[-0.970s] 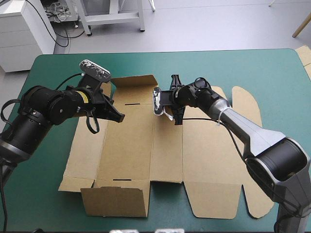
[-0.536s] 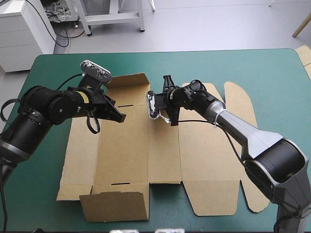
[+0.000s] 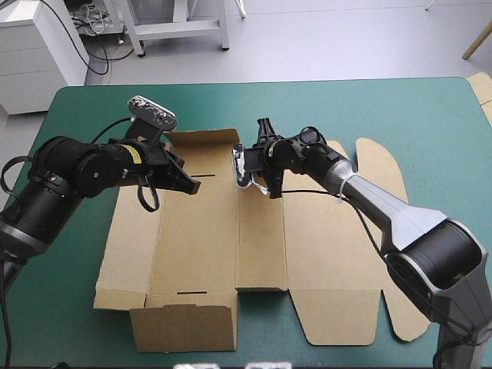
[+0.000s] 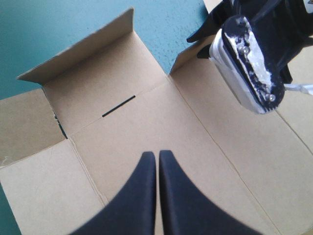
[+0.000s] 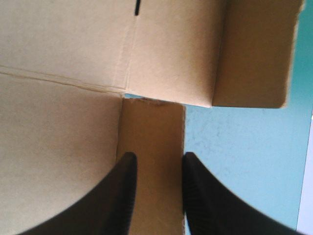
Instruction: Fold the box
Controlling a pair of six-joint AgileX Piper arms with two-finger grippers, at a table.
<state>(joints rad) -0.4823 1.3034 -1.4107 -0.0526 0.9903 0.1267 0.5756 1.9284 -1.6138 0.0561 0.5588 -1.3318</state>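
In the right wrist view the bases of the right gripper (image 5: 156, 157) are cut off at the picture's edge, and whether its fingers (image 5: 124, 196) touch the narrow flap (image 5: 151, 127) seen between them cannot be told. A slot (image 5: 136, 7) in the box (image 5: 58, 49) is cropped there too. In the left wrist view the left gripper (image 4: 157, 152) blurs toward its wide bases. In the high view the left arm (image 3: 69, 177) hides the box's far left part, the right arm (image 3: 400, 219) covers part of its lid, and a piece of board (image 3: 483, 88) at the right edge of the table (image 3: 430, 115) runs out of the picture
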